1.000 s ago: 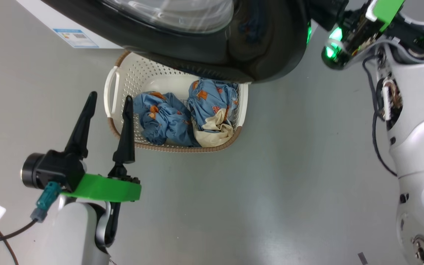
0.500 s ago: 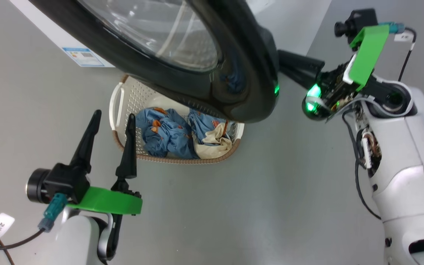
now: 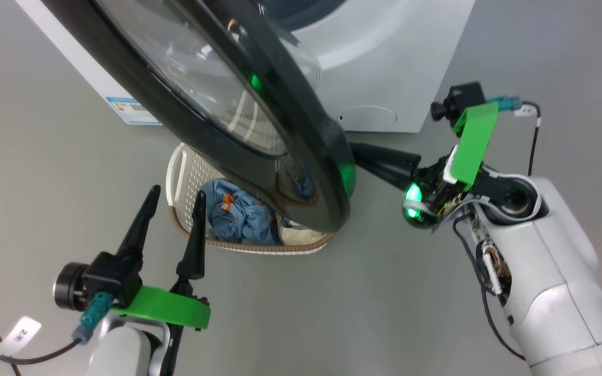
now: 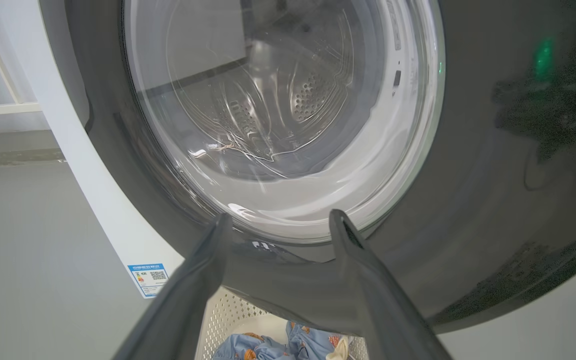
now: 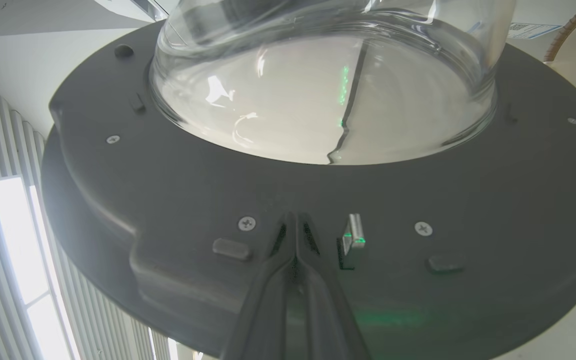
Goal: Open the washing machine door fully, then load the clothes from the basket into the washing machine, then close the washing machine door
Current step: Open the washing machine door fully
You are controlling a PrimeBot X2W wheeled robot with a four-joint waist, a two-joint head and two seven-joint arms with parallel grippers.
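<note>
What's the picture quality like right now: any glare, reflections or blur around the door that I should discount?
Head view: sharp; the glossy black-rimmed round glass washing machine door mirrors green light spots. Left wrist view: the fingers of the left gripper look soft; pale streaks glare on the glass. Right wrist view: wide-angle bending of the door; a blown-out bright light panel at left.

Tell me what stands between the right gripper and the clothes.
The washing machine door: in the head view its black rim stands between the shut right gripper and the clothes in the basket.
</note>
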